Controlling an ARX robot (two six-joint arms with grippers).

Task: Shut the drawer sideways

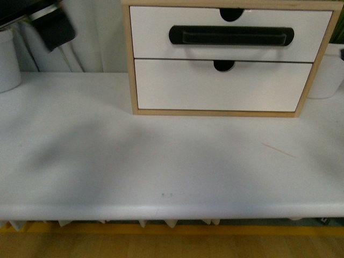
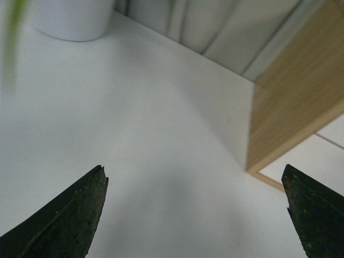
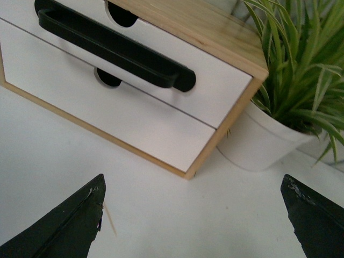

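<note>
Drawer (image 3: 209, 94), seemingly shut, beyond right end effector (image 3: 192, 183)

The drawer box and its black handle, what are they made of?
The box looks like light wood or veneer: tan, faint grain, soft sheen. The drawer front looks like smooth white-painted board. The handle seems matte black plastic or coated metal; the pictures cannot settle which.

my left gripper (image 2: 193, 167) has matte black wedge fingers (image 2: 70, 220). on my right gripper (image 3: 193, 176) they match, tips scuffed pale.
</note>
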